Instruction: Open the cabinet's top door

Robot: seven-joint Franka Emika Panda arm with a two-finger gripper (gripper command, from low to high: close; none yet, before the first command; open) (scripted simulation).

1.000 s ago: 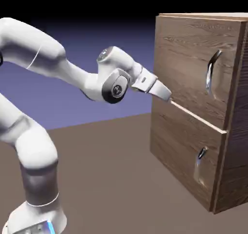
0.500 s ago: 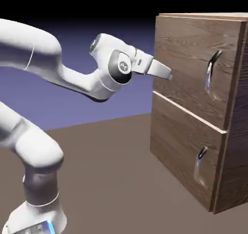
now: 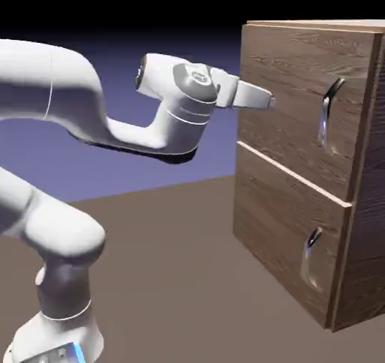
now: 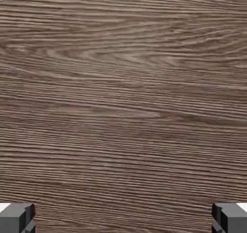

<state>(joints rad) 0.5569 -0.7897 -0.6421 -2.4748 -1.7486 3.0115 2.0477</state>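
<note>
One door (image 3: pixel 297 91), the upper one, sits shut above the lower panel (image 3: pixel 282 219), its handle (image 3: pixel 325 113) ungrasped. Over the last second the gripper (image 3: pixel 272 101) has risen from the seam between panels and levelled out before the door, fingers spread and empty. It probably must shift sideways to the handle next.

ahead: top door (image 3: pixel 289 72) blocks | between jaws: free | beneath: open room

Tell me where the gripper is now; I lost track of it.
In the exterior view, the gripper is before the top door, left of its curved handle.
</note>
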